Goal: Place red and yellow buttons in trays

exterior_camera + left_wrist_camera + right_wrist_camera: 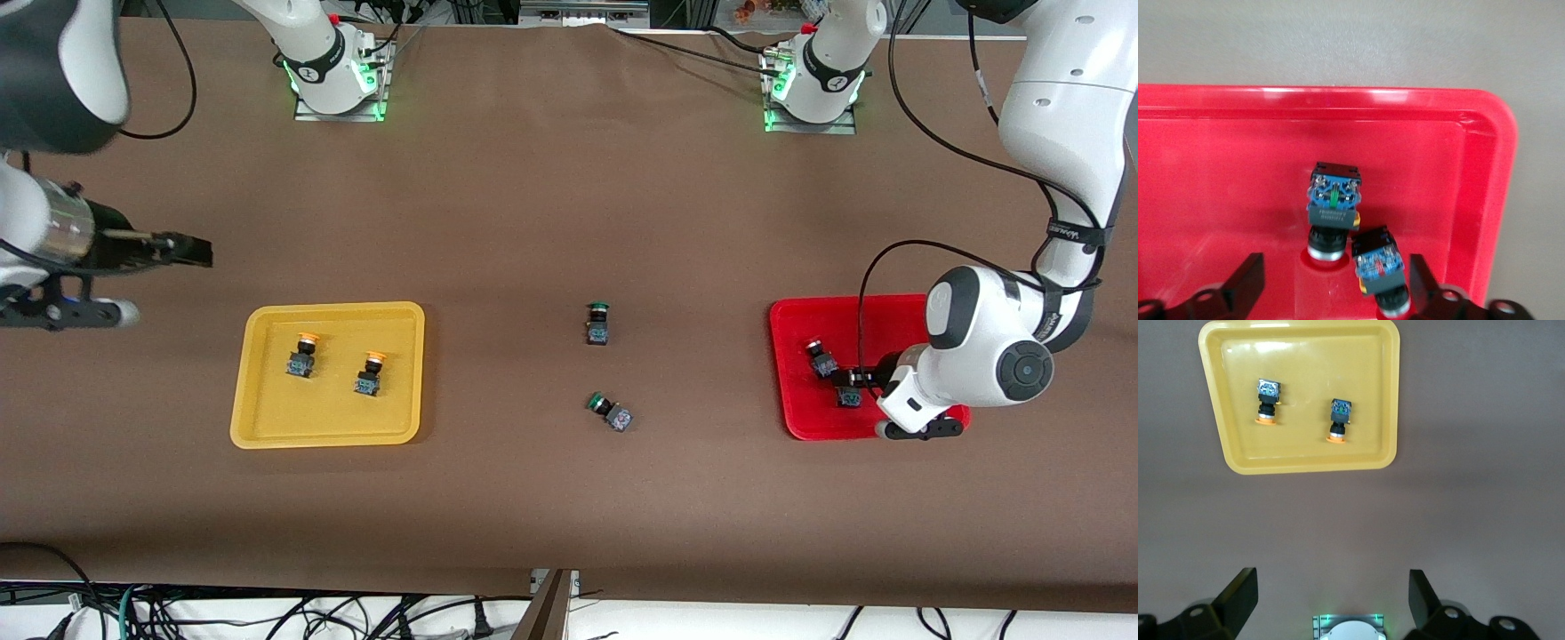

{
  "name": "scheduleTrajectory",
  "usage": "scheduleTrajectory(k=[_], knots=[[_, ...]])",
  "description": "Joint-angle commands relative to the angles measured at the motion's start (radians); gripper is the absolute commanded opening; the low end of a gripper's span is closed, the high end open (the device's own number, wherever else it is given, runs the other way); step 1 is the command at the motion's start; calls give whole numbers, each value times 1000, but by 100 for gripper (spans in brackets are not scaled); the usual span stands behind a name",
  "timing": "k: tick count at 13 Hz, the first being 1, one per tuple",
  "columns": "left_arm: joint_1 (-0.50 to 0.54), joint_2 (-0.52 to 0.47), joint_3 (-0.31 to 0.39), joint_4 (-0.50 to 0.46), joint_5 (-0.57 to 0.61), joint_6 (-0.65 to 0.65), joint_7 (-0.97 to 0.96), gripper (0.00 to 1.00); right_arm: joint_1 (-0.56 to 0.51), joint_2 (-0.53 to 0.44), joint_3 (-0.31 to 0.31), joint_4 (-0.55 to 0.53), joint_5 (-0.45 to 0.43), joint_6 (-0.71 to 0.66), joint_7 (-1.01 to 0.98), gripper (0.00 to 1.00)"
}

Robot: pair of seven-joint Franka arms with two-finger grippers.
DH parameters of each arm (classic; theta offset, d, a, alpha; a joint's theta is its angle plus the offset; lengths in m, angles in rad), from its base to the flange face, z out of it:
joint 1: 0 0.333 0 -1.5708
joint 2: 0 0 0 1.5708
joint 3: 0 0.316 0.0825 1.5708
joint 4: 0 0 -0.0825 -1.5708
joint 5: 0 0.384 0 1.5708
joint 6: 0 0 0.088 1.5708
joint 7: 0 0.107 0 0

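- Yellow buttons [302,353] lie in yellow tray [258,418], toward right arm's end of the counter [533,498]; red buttons [1333,208] in red tray [791,356], left arm's end.
- Small, rigid, light; caps look slick, so pinch the blocky body.
- Left gripper [1331,290]: jaws spread, low over red tray.
- Right gripper [1331,603]: jaws spread, moving high over the counter, empty.

Two green-capped push-button switches lie on the brown table cover [533,222], about midway along it. One green-capped switch [597,323] lies with its cap pointing away from the front camera. The other green-capped switch [610,412], nearer that camera, lies tilted at an angle. Tangled cables [267,613] run along the table's near edge.
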Motion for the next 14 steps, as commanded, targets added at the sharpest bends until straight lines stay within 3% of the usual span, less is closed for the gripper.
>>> scheduleTrajectory(k=[1, 4, 6, 8, 10, 12, 14], knots=[[-8, -157, -18, -11, 15, -52, -1, 100, 1, -102, 18, -107, -6, 20, -14, 100], [-8, -368, -47, -1, 10, -235, -59, 100, -42, -255, 36, -191, -14, 63, -20, 100], [-5, -482, -78, 33, -10, -326, -80, 100, -57, -338, 40, -306, -3, 113, -20, 100], [7, -504, -74, 122, -86, -466, -73, 100, -59, -343, 41, -318, -4, 117, -25, 100], [27, -506, -68, 121, -109, -485, -64, 100, -57, -343, 41, -313, -3, 95, -11, 100], [-61, -539, 51, 89, -135, -484, -59, 100, -56, -331, 36, -290, -4, 88, -24, 100], [-242, -619, 280, -3, -226, -462, -2, 100, -57, -306, 36, -260, -3, 86, -24, 100]])
